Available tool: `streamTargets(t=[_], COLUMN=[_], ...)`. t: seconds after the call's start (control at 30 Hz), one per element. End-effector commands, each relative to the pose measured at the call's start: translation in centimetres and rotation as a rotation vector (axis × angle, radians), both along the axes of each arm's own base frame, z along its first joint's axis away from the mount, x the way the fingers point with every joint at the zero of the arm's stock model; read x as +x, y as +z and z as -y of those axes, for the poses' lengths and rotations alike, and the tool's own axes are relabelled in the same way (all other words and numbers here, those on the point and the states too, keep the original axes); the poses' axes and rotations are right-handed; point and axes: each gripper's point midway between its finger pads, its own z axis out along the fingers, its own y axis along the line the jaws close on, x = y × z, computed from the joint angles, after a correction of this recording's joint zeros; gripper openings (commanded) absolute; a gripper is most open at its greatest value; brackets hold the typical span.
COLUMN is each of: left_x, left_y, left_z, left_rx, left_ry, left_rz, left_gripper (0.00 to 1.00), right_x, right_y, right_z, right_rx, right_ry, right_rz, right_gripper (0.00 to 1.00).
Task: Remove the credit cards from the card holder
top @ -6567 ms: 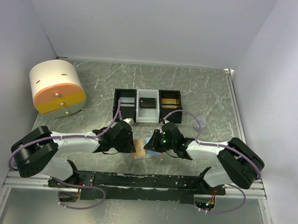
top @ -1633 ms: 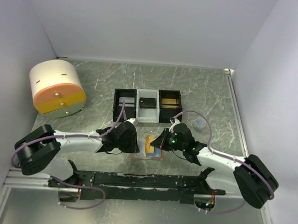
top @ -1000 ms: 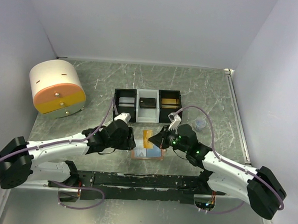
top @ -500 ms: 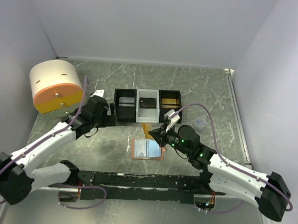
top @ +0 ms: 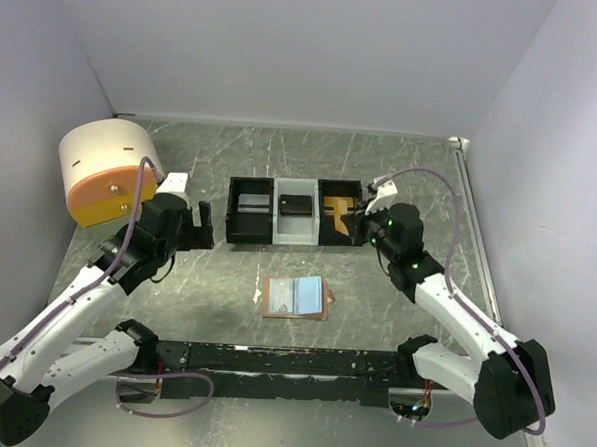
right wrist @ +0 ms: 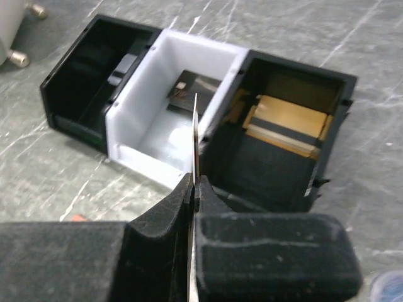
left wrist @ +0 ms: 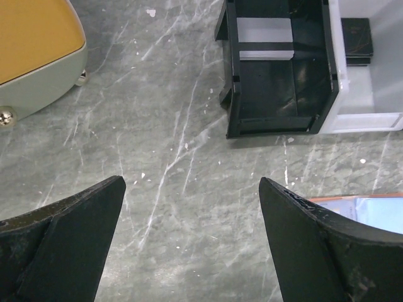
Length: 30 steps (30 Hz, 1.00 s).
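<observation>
The salmon-orange card holder [top: 295, 296] lies open on the table with its light blue lining up; its corner shows in the left wrist view [left wrist: 368, 209]. My right gripper [top: 347, 218] is shut on a gold credit card [top: 335, 215] over the tray's right black compartment. In the right wrist view the card [right wrist: 196, 135] stands edge-on between the shut jaws [right wrist: 195, 184], above the wall between the white and right compartments. My left gripper [top: 206, 229] hangs open and empty left of the tray, its jaws [left wrist: 192, 182] wide over bare table.
The black-and-white tray [top: 252, 215] holds a pale card on the left [left wrist: 264, 47], a dark card in the middle [right wrist: 192, 88] and gold cards on the right [right wrist: 286, 119]. A round white-and-orange drawer unit [top: 111, 174] stands at the far left. White walls enclose the table.
My left gripper opened, let go of the card holder and swung back left. My right gripper drew the gold card out and carried it up to the tray.
</observation>
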Motion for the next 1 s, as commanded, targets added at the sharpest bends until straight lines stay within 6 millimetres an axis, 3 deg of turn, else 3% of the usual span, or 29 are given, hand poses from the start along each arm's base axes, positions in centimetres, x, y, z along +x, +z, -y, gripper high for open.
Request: streamTargets(t=[0.0, 0.13, 0.23, 0.4, 0.47, 0.63, 0.83, 0.97], left_x=[0.2, 0.3, 0.3, 0.3, 0.3, 0.2, 0.2, 0.2], left_y=[-0.5, -0.8, -0.7, -0.4, -0.4, -0.5, -0.7, -0.7], left_z=[-1.2, -0.6, -0.8, -0.6, -0.7, -0.9, -0.9, -0.9], left_rx=[0.096, 0.107, 0.119, 0.108, 0.107, 0.116, 0.121, 0.121], left_ry=[0.001, -0.044, -0.041, -0.054, -0.053, -0.041, -0.040, -0.040], left_rz=[-0.016, -0.025, -0.026, -0.004, 0.000, -0.009, -0.021, -0.020], left_gripper=[1.00, 1.00, 1.00, 1.00, 1.00, 1.00, 1.00, 1.00], right_x=[2.6, 4.5, 4.9, 5.7, 5.7, 6.4, 6.2, 6.9], right_y=[2.6, 3.0, 2.7, 0.8, 0.9, 1.0, -1.3, -1.9], right_z=[0.9, 1.8, 1.2, 1.2, 0.9, 0.8, 0.2, 0.2], right_rx=[0.046, -0.056, -0.176, -0.574, -0.688, -0.787, -0.901, -0.848], right_ry=[0.061, 0.055, 0.128, 0.126, 0.109, 0.153, 0.309, 0.373], right_rz=[0.031, 0.106, 0.155, 0.220, 0.272, 0.337, 0.347, 0.372], right_gripper=[0.00, 0.00, 0.00, 0.00, 0.00, 0.00, 0.00, 0.00])
